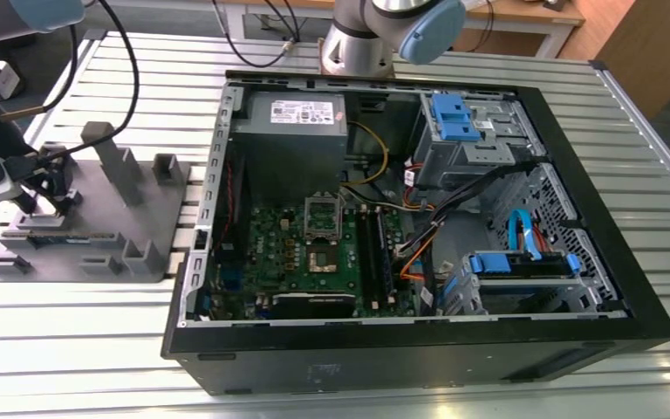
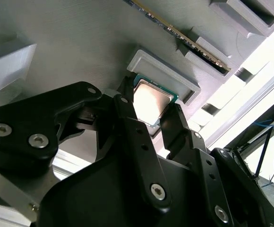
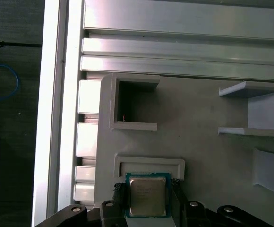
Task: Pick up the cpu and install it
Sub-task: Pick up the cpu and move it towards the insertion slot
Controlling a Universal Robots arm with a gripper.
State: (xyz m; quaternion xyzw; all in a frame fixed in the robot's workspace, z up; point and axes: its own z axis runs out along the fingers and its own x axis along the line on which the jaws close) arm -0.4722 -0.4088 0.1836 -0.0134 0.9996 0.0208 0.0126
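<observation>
The cpu (image 3: 147, 196), a small square chip with a pale metal top and a green rim, lies flat in a shallow seat of the grey plastic block (image 3: 198, 123). My gripper (image 3: 147, 191) is down over it, one black finger (image 3: 120, 194) against each of two opposite edges. In the second wrist view the same cpu (image 2: 149, 101) sits between the fingertips of my gripper (image 2: 149, 108). In the exterior view my gripper (image 1: 44, 196) hangs over the block (image 1: 137, 209) at that view's left. The green motherboard (image 1: 311, 253) with its metal socket frame (image 1: 321, 218) lies in the open computer case (image 1: 428, 340).
Upright posts (image 1: 108, 157) rise from the grey block close to my gripper. A thin memory stick (image 2: 175, 32) stands in a slot of the block. The case holds a power supply (image 1: 294, 118), blue drive bays (image 1: 457, 118) and loose cables (image 1: 428, 236). All stands on a slatted metal table (image 1: 56, 349).
</observation>
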